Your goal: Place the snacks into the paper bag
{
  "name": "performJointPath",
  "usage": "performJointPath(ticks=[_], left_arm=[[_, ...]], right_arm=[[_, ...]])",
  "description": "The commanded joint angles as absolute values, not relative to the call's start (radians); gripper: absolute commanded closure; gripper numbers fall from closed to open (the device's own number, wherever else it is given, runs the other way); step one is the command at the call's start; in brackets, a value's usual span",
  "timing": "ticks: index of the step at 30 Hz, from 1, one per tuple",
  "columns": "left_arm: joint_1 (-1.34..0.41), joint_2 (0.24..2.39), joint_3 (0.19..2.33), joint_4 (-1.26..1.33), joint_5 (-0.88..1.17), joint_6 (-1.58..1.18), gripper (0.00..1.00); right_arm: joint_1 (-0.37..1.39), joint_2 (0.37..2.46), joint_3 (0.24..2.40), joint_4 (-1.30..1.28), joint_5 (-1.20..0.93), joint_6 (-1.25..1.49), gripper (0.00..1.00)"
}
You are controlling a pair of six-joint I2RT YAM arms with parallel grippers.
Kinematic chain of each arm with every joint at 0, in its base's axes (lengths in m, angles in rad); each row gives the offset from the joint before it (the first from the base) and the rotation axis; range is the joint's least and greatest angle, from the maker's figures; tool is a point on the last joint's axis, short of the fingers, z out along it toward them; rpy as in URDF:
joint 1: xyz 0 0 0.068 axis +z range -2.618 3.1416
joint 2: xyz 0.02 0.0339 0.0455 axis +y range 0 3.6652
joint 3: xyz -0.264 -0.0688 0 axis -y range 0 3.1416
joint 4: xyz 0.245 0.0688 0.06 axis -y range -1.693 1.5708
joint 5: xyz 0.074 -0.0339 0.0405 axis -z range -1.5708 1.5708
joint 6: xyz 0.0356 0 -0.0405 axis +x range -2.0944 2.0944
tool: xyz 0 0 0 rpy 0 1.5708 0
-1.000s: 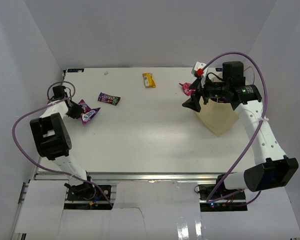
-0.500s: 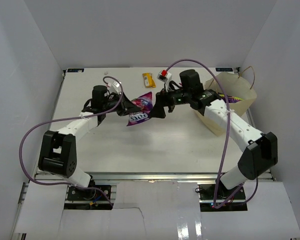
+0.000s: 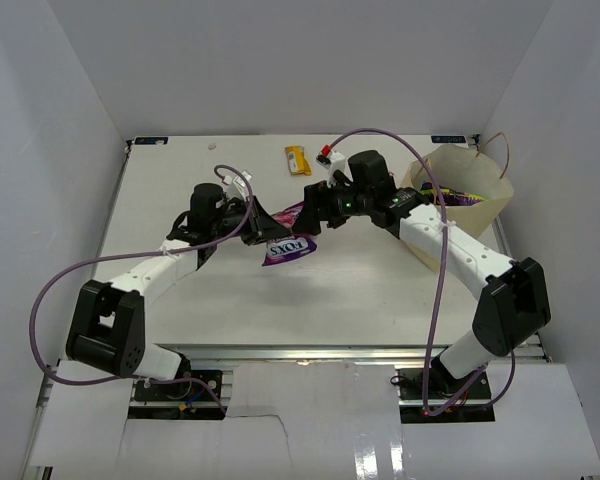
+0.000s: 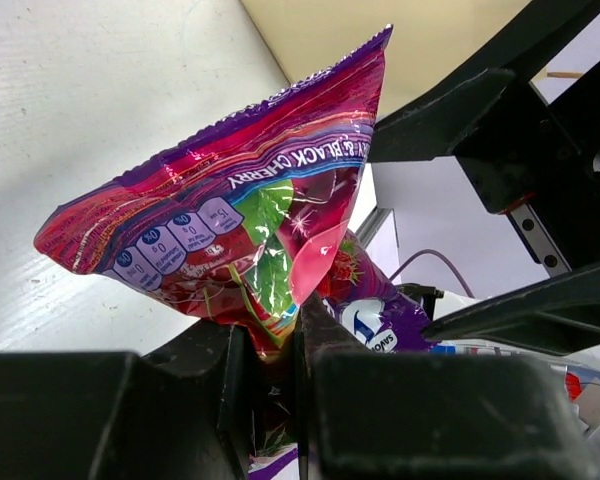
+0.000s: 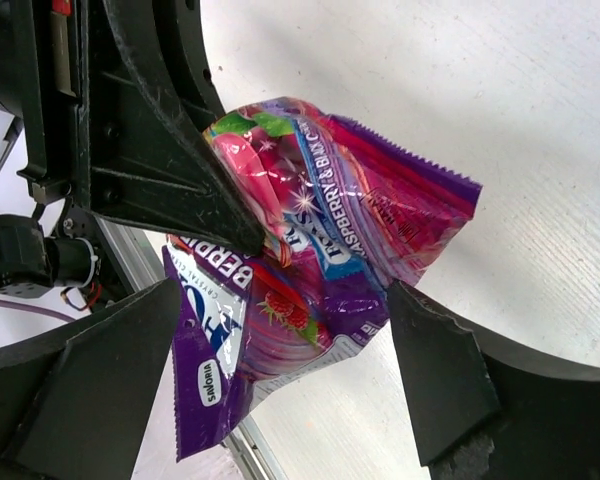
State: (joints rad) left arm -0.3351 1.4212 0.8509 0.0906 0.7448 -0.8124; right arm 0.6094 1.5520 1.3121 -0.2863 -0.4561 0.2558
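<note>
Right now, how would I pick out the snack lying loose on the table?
Start at the paper bag at the far right of the table and look left along its far edge. A small yellow wrapper lies flat there, alone; the purple bag nearby hangs in the left claw.

The large snack bag point(image 3: 288, 243) is over the middle of the table point(image 3: 360, 300), between the two grippers. The left gripper point(image 3: 263, 228) is at its left side, and the right gripper point(image 3: 312, 212) is at its far right side. The paper bag point(image 3: 450, 165) stands at the far right of the table, right of the right gripper. A packet point(image 3: 460, 198) lies inside it. A small wrapper point(image 3: 298, 160) lies on the table near the far edge, behind the large snack bag.
</note>
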Motion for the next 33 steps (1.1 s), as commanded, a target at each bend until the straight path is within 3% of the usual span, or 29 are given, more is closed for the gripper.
performJointPath(ticks=[1, 18, 20, 21, 24, 26, 27, 28, 29, 31, 33], left_arm=[[-0.348, 1.336, 0.844, 0.147, 0.796, -0.827, 0.91], [-0.371, 1.255, 0.815, 0.152, 0.827, -0.839, 0.88], [-0.371, 1.252, 0.816, 0.152, 0.830, -0.839, 0.88], [-0.371, 1.250, 0.815, 0.152, 0.828, -0.839, 0.87], [-0.373, 1.258, 0.818, 0.153, 0.834, -0.838, 0.85], [-0.373, 1.266, 0.822, 0.161, 0.841, -0.838, 0.80], [-0.373, 1.269, 0.825, 0.164, 0.847, -0.838, 0.77], [-0.373, 1.272, 0.833, 0.164, 0.857, -0.835, 0.69], [-0.373, 1.273, 0.836, 0.164, 0.862, -0.825, 0.59], [-0.373, 1.267, 0.845, 0.164, 0.870, -0.802, 0.52], [-0.373, 1.232, 0.848, 0.161, 0.856, -0.756, 0.34]], right_arm=[[0.612, 1.508, 1.325, -0.219, -0.419, 0.239, 0.10], [0.609, 1.558, 1.299, -0.175, -0.462, 0.305, 0.18], [0.609, 1.560, 1.304, -0.167, -0.485, 0.304, 0.25], [0.607, 1.562, 1.307, -0.163, -0.503, 0.307, 0.39], [0.607, 1.562, 1.305, -0.118, -0.578, 0.319, 0.69], [0.606, 1.562, 1.307, -0.107, -0.646, 0.311, 0.82], [0.604, 1.559, 1.307, -0.101, -0.673, 0.305, 0.86], [0.600, 1.557, 1.308, -0.095, -0.730, 0.295, 0.91], [0.594, 1.552, 1.318, -0.095, -0.765, 0.247, 0.92], [0.574, 1.543, 1.334, -0.103, -0.817, 0.212, 0.92], [0.525, 1.531, 1.380, -0.107, -0.897, 0.137, 0.92]])
